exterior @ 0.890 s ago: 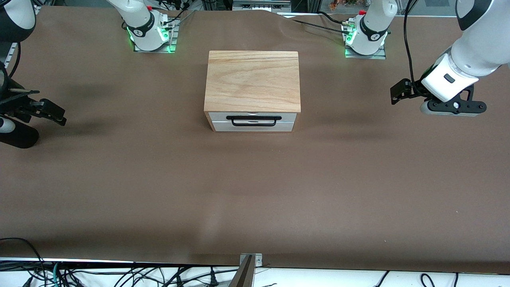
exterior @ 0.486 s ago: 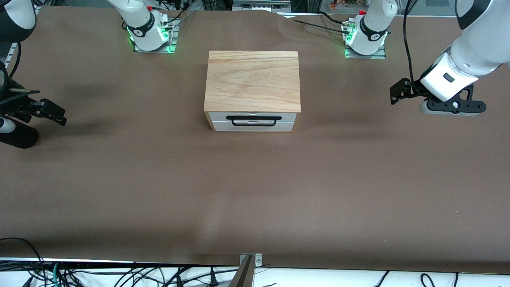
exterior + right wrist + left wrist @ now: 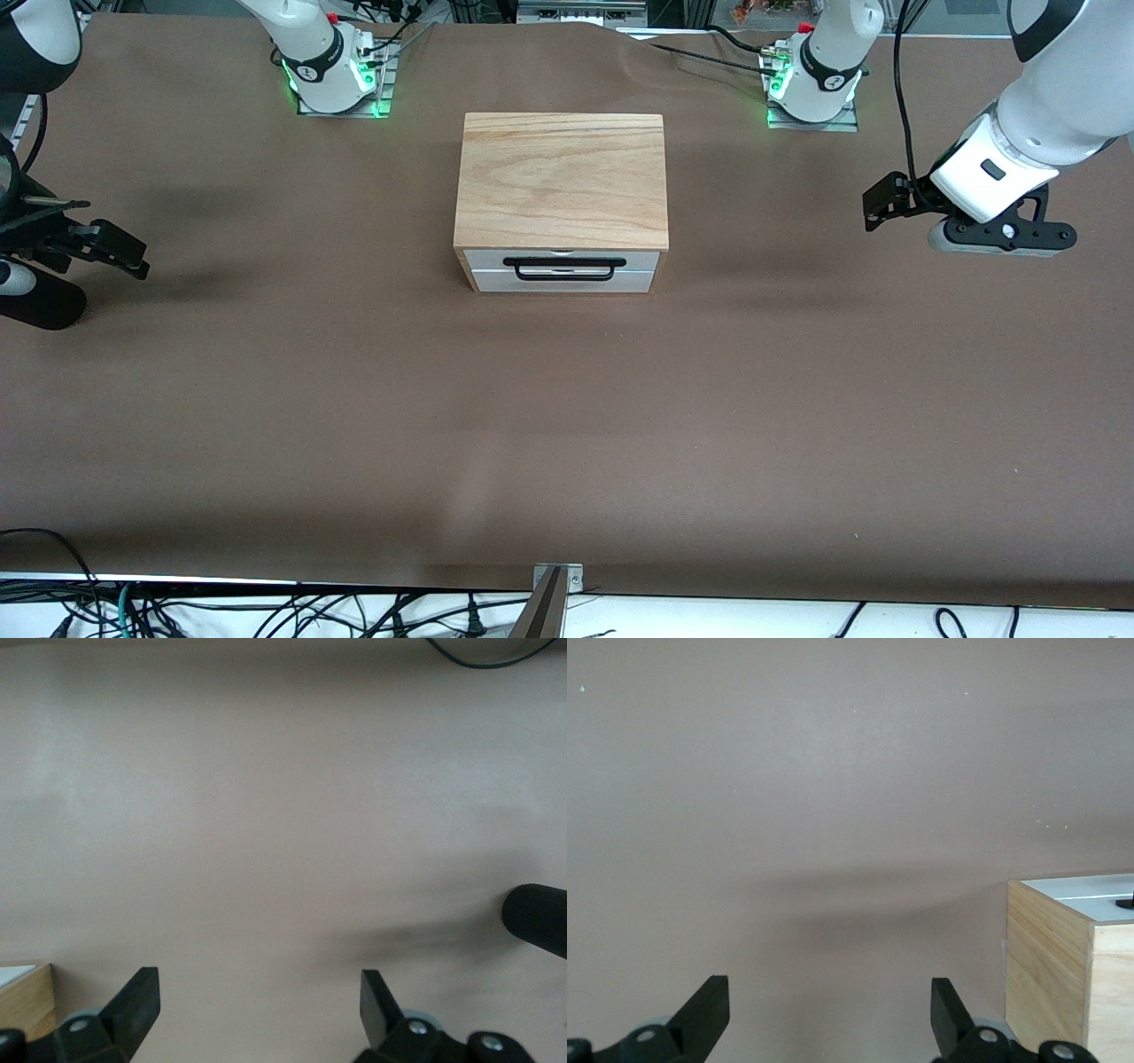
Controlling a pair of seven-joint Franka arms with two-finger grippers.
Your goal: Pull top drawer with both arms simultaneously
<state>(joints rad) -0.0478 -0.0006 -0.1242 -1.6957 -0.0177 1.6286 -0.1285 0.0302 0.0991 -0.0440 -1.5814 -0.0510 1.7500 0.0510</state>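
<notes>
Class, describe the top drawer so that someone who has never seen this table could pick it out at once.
Find the wooden box on the brown table, between the two arms' bases. On its face toward the front camera, directly under the oak-grain slab, sits the top drawer, closed. Its white front carries a wide black bar handle, unlike the plain wood around it.

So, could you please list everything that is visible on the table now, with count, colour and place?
Wooden box with light oak-grain top: one, tan, middle of the table between the two bases.
Top drawer with white front panel: one, white, shut, in the box's face toward the front camera.
Black bar handle: one, black, on the drawer front.
Brown table cover: one, brown, over the whole table.
Left gripper: one, black, open, over bare table at the left arm's end.
Right gripper: one, black, open, over bare table at the right arm's end.
</notes>
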